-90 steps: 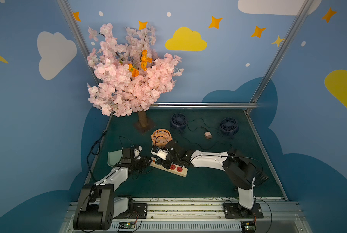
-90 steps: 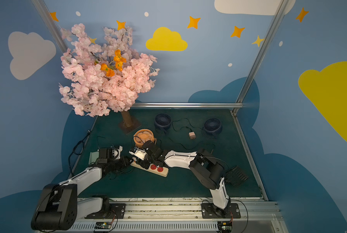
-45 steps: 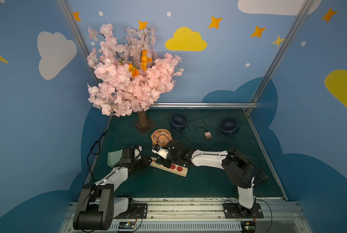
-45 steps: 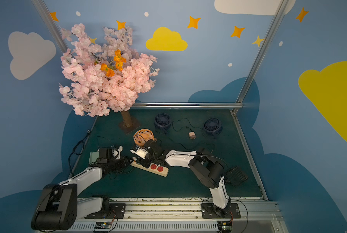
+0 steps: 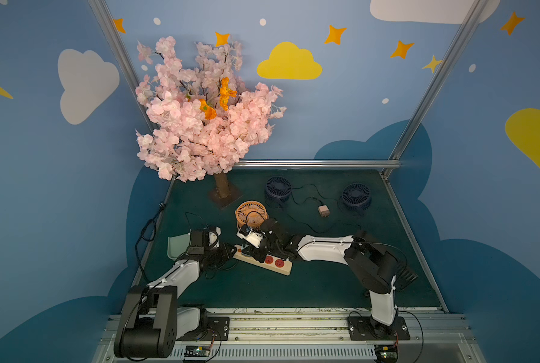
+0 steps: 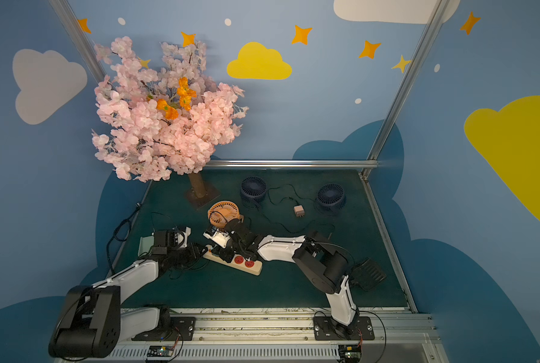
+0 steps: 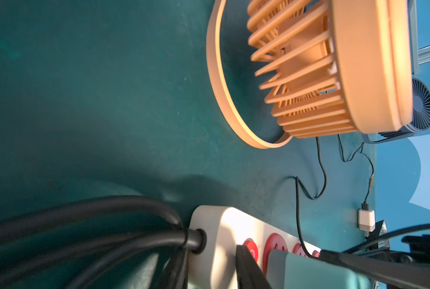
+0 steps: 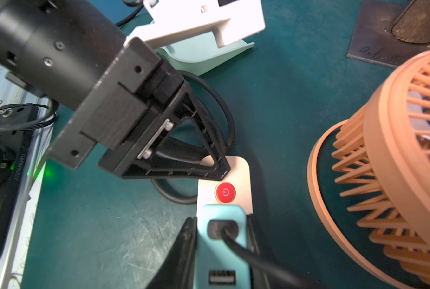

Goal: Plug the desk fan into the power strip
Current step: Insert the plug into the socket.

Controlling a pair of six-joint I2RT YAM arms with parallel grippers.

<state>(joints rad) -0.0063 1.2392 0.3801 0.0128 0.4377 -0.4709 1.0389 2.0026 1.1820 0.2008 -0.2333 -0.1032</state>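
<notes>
The right claw (image 8: pixel 221 221) is clamped on a pale teal plug block (image 8: pixel 210 255), with one black finger (image 8: pixel 187 245) against each flank. A thin black lead (image 8: pixel 254 257) runs out of the block's back.

Directly beneath this claw, the power strip (image 8: pixel 236 172) lies flat on the green table (image 5: pixel 325 283). The block stands over the strip's face, just short of the round red button (image 8: pixel 225 192). It hides the socket there, and I cannot tell whether its prongs are seated. Behind the right claw, two red sockets (image 5: pixel 269 259) show uncovered on the strip.

Just ahead of the right claw, the left claw (image 8: pixel 219 172) has its tips touching the strip's cord end, so the button sits between the two claws. Its jaws stand narrow, but I cannot tell whether they pinch the strip or only rest on it. The thick black cord (image 8: pixel 230 125) loops under the left claw.

The orange desk fan (image 8: pixel 396 162) stands close beside the right claw, apart from the strip.
</notes>
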